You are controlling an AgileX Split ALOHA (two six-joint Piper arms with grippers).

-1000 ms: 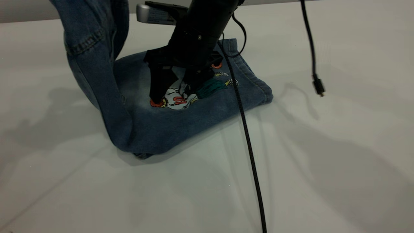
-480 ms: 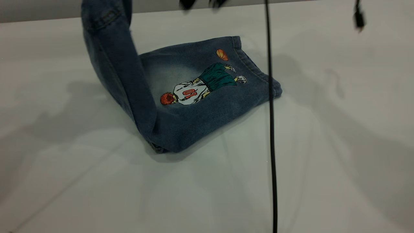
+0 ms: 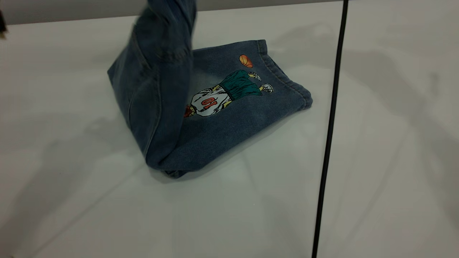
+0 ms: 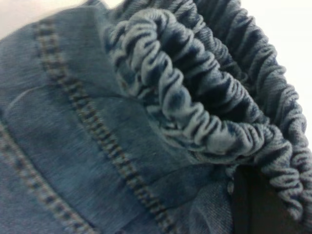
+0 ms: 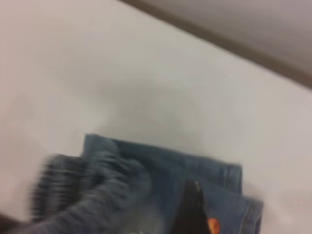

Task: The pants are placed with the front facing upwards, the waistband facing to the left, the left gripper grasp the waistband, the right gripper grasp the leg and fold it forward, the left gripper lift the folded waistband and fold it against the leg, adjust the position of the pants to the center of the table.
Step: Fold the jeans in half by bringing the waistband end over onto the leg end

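Observation:
The blue denim pants (image 3: 233, 123) lie folded on the white table (image 3: 107, 215). The leg (image 3: 272, 77) is flat, its basketball-player print facing up. The other end of the pants (image 3: 157, 82) stands lifted and runs out of the exterior view's top, leaning over the leg. In the left wrist view the ruffled waistband (image 4: 195, 97) fills the picture, and my left gripper (image 4: 256, 202) is shut on it. My right gripper (image 5: 191, 212) shows only in its own wrist view as a dark wedge, well above the leg hem (image 5: 229, 180) and apart from the cloth.
A thin black cable (image 3: 330, 125) hangs down through the exterior view to the right of the pants. A dark blurred object (image 3: 1, 21) sits at the far left edge. Bare tabletop surrounds the pants on all sides.
The lifted waistband end has swung right, over the leg. The right arm, earlier pressing on the print, has risen out of the exterior view. The hanging cable has shifted right.

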